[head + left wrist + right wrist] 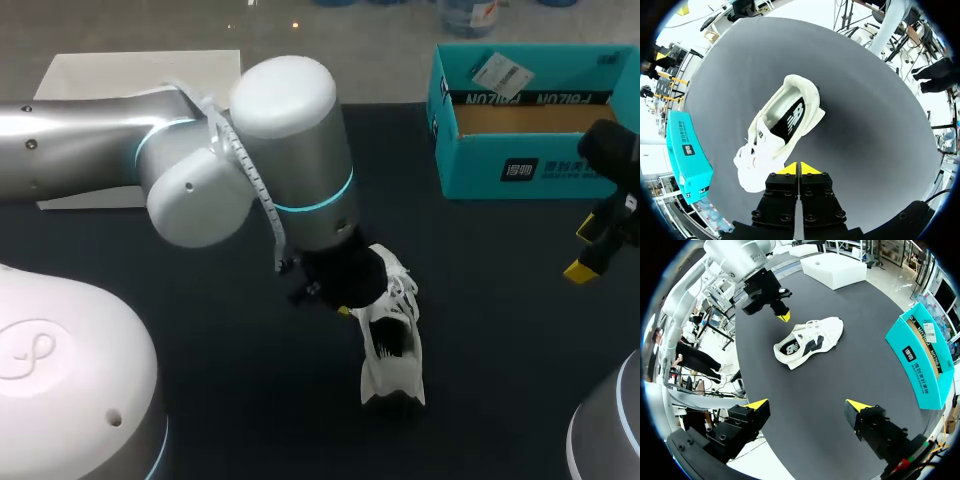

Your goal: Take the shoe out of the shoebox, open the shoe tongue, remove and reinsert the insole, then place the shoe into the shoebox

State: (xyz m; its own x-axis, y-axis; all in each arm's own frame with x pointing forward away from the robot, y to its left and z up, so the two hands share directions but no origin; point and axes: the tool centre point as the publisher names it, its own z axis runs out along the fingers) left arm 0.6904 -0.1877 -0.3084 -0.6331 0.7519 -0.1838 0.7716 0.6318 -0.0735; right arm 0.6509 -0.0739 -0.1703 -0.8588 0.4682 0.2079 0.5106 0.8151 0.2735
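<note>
A white sneaker (392,335) lies on the black table, toe toward the teal shoebox (520,170). Its black insole (790,120) shows inside the opening. In the left wrist view the sneaker (780,135) sits just ahead of my left gripper (800,169), whose yellow tips are pressed together with nothing between them. From the right wrist view, the left gripper (783,316) hovers beside the sneaker (807,340), near its heel end. My right gripper (807,407) is open and holds nothing, well back from the shoe. In the head view it (585,250) hangs at the right edge, in front of the box.
The open teal shoebox (922,370) stands at the table's far right with a tag lying in it. A white box (130,70) rests at the far left corner. My left arm's large wrist covers the table's middle in the head view.
</note>
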